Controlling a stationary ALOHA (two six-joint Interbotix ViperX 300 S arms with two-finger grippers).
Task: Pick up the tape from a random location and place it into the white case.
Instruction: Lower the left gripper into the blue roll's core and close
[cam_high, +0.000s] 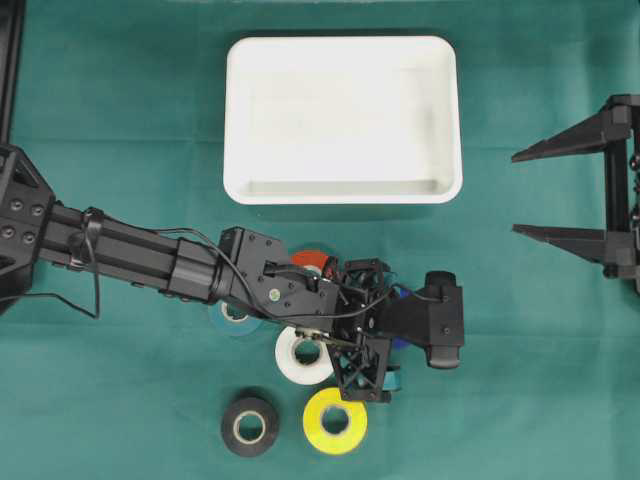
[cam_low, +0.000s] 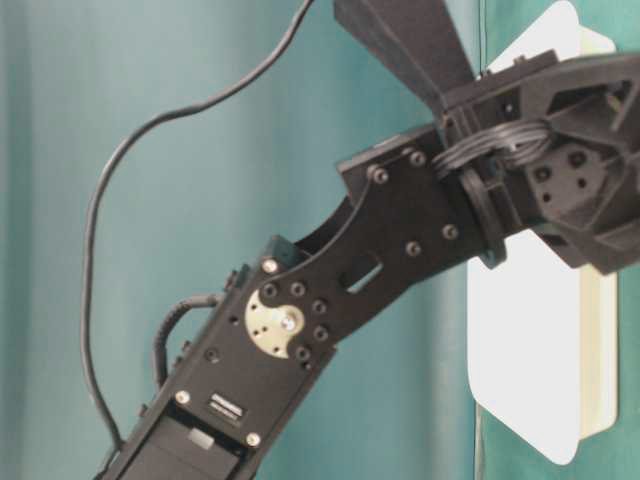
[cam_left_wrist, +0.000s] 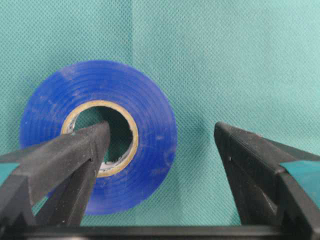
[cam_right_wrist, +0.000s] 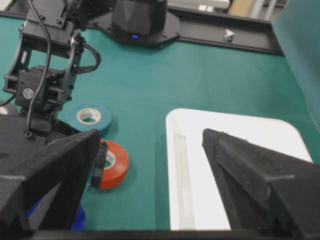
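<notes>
While the blue tape roll (cam_left_wrist: 98, 136) lies flat under the left gripper (cam_left_wrist: 162, 145), one finger is hung over its core, the other outside the rim, jaws wide to straddle the wall | white case (cam_high: 343, 190) beyond it, nothing inside | right gripper (cam_high: 545, 192) held wide, apart, nothing between its jaws.

Left arm (cam_high: 150, 262) stretched out, fingers (cam_left_wrist: 65, 165) spread — right fingers (cam_right_wrist: 260, 175) spread too

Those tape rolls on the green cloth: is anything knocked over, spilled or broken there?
Nothing stands out. The white roll, yellow roll and black roll lie flat, as does the blue roll. The white case sits square and holds no tape. The left end effector hangs open, one finger over the blue roll's core.
</notes>
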